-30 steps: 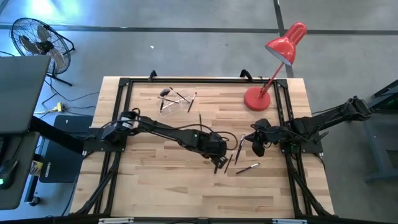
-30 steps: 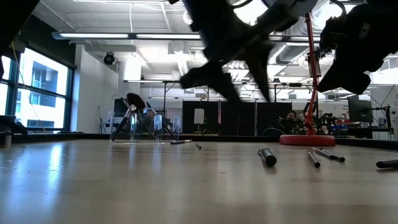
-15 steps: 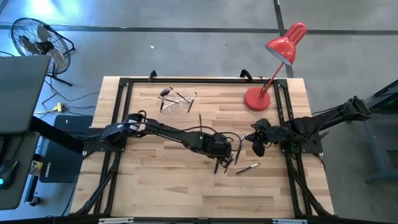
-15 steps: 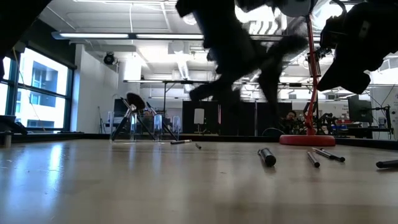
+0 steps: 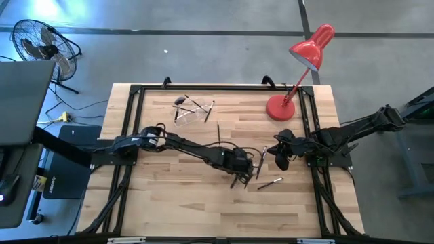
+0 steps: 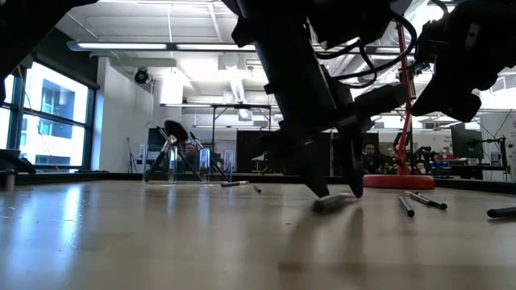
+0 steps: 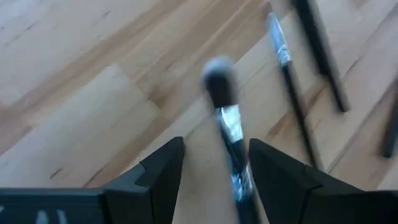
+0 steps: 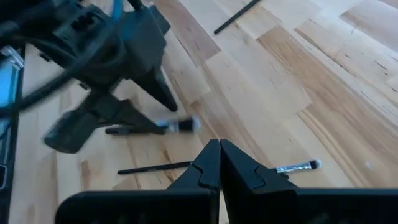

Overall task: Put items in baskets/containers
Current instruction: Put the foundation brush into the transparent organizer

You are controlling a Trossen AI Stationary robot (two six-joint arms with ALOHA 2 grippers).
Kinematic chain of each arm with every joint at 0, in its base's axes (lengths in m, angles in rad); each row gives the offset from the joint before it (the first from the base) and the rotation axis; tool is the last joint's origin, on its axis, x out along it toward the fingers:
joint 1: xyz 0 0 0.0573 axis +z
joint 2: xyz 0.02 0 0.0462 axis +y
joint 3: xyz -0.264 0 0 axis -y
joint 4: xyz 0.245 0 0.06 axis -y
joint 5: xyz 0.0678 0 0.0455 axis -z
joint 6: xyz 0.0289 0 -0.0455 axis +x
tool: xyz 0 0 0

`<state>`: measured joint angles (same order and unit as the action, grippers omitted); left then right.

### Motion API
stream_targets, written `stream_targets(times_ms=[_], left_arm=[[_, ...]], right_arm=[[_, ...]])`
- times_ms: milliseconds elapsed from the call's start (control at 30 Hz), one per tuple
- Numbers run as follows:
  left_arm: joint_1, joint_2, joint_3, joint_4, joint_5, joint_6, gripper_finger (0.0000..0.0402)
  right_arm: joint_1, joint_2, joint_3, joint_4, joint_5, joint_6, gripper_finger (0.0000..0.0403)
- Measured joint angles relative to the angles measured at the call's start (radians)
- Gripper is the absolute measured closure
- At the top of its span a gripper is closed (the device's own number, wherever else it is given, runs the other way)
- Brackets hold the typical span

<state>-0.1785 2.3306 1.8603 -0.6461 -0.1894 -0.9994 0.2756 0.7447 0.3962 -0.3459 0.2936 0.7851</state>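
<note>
My left gripper (image 5: 239, 180) is down at mid-table, jaws apart astride a makeup brush (image 7: 227, 132) lying on the wood. My right gripper (image 5: 281, 163) waits pressed together near the right edge. The clear holder (image 5: 190, 112) sits far left, well apart.

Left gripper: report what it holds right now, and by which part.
Nothing yet. The left gripper is open, its fingers straddling the handle of a makeup brush that lies on the table. The right gripper is shut and empty.
</note>
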Motion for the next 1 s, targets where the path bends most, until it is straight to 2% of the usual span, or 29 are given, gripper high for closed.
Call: stream_targets(times_ms=[100, 200, 267, 400, 433, 667, 833, 1000], left_arm=[[0.001, 0.016, 0.001, -0.005, 0.010, 0.000, 0.0220], [0.001, 0.018, 0.002, -0.025, 0.009, 0.005, 0.0241], [0.002, 0.019, 0.001, -0.036, 0.009, 0.024, 0.0272], [0.003, 0.021, 0.000, -0.045, 0.031, 0.098, 0.0368], [0.003, 0.021, -0.001, -0.044, 0.044, 0.123, 0.0380], [0.010, -0.024, -0.006, -0.063, 0.097, 0.165, 0.0389], [0.014, -0.086, -0.011, -0.076, 0.029, 0.209, 0.0389], [0.018, -0.162, -0.005, -0.036, 0.004, 0.323, 0.0389]], right_arm=[[0.000, 0.000, 0.000, 0.002, -0.005, 0.000, 0.0403], [0.000, 0.000, 0.000, 0.006, -0.005, 0.000, 0.0403], [0.000, 0.000, 0.000, 0.006, -0.005, 0.000, 0.0403], [0.000, 0.000, 0.000, 0.009, -0.005, 0.000, 0.0403], [0.000, 0.000, 0.000, 0.011, -0.005, 0.000, 0.0403], [0.000, 0.000, 0.000, 0.014, -0.005, -0.007, 0.0403], [0.000, 0.000, 0.000, 0.013, -0.003, -0.007, 0.0403], [0.000, 0.000, 0.000, 0.014, -0.001, -0.007, 0.0403]])
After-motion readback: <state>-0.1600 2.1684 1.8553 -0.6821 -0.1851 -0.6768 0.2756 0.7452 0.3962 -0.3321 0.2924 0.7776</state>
